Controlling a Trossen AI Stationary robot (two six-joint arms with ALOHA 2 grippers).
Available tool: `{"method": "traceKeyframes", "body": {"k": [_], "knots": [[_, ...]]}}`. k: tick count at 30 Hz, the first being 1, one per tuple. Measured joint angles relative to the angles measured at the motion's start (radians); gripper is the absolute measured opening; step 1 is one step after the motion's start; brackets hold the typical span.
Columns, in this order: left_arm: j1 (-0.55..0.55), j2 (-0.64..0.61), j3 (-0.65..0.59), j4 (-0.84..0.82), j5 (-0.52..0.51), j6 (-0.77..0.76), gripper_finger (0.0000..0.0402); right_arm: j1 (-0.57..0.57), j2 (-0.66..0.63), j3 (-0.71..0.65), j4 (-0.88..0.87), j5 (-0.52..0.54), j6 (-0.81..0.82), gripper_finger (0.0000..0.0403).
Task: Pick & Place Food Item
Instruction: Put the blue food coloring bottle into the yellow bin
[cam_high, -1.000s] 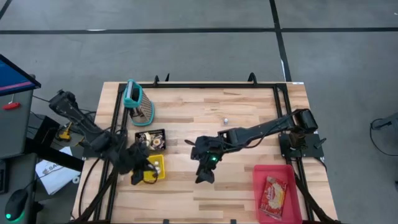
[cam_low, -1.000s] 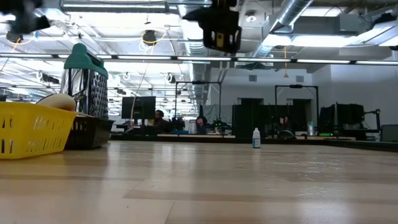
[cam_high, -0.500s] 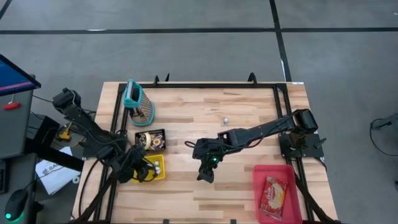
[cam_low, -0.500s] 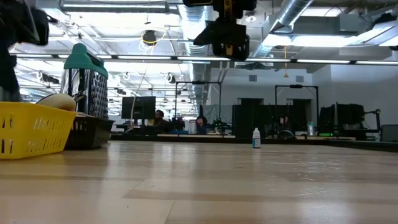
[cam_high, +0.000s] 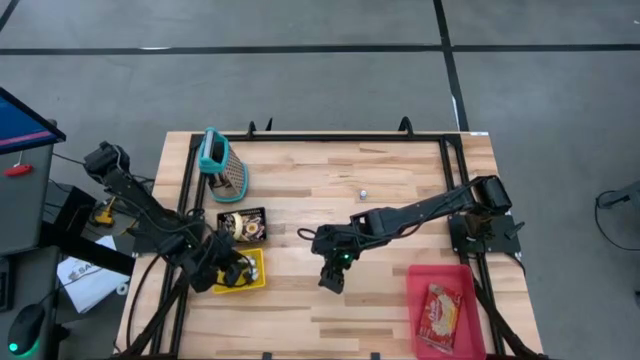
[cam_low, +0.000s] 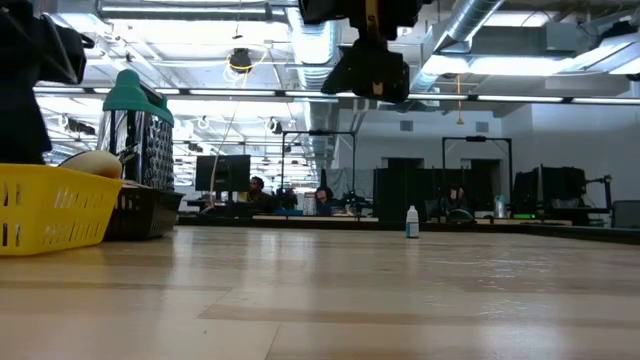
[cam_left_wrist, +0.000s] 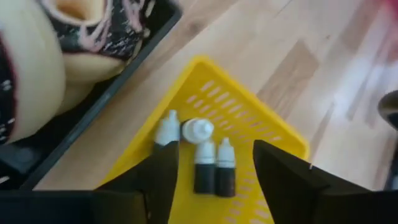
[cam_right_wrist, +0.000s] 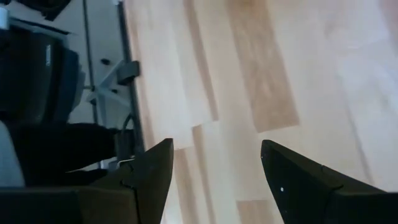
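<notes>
My left gripper (cam_high: 228, 275) (cam_left_wrist: 214, 180) stands open low over the yellow basket (cam_high: 254, 268) (cam_left_wrist: 249, 112) at the table's near left. Several small dropper bottles (cam_left_wrist: 208, 165) lie on the basket's floor below its fingers. Beside the basket, a black tray (cam_high: 243, 224) (cam_left_wrist: 124, 87) holds pale pastry-like food. A red tray (cam_high: 415, 300) at the near right holds a food packet (cam_high: 440, 312). My right gripper (cam_high: 330, 282) (cam_right_wrist: 214, 180) hangs open above bare wood at the table's middle, with nothing between its fingers.
A metal grater with a teal handle (cam_high: 225, 165) (cam_low: 140, 130) stands at the far left. A small white bottle (cam_high: 363, 191) (cam_low: 412, 222) stands alone past the middle. Black frame rails run along the table's edges. Bare wood lies between the basket and the red tray.
My left gripper has come down from above the yellow basket to just over its floor, rolling its wrist on the way. My right gripper has stayed over the same spot and tipped a little further down.
</notes>
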Motion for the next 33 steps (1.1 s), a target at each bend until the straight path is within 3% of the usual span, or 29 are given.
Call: {"method": "traceKeyframes", "body": {"k": [6, 12, 17, 26, 33], "knots": [[-0.003, -0.038, -0.001, 0.170, -0.058, 0.152, 0.0214, -0.011, -0.024, 0.000, -0.152, 0.139, 0.007, 0.0235], [-0.003, -0.058, -0.001, 0.583, -0.136, 0.556, 0.0197, -0.072, -0.115, -0.001, -0.331, 0.393, 0.087, 0.0235], [0.051, -0.058, -0.001, 0.845, -0.244, 0.747, 0.0191, -0.211, -0.151, -0.002, -0.562, 0.491, 0.228, 0.0235], [0.162, -0.058, 0.000, 1.269, -0.260, 1.106, 0.0191, -0.402, -0.097, -0.110, -0.560, 0.480, 0.160, 0.0235], [0.192, -0.058, 0.000, 1.311, -0.255, 1.150, 0.0191, -0.437, 0.003, -0.107, -0.521, 0.462, 0.085, 0.0234]]}}
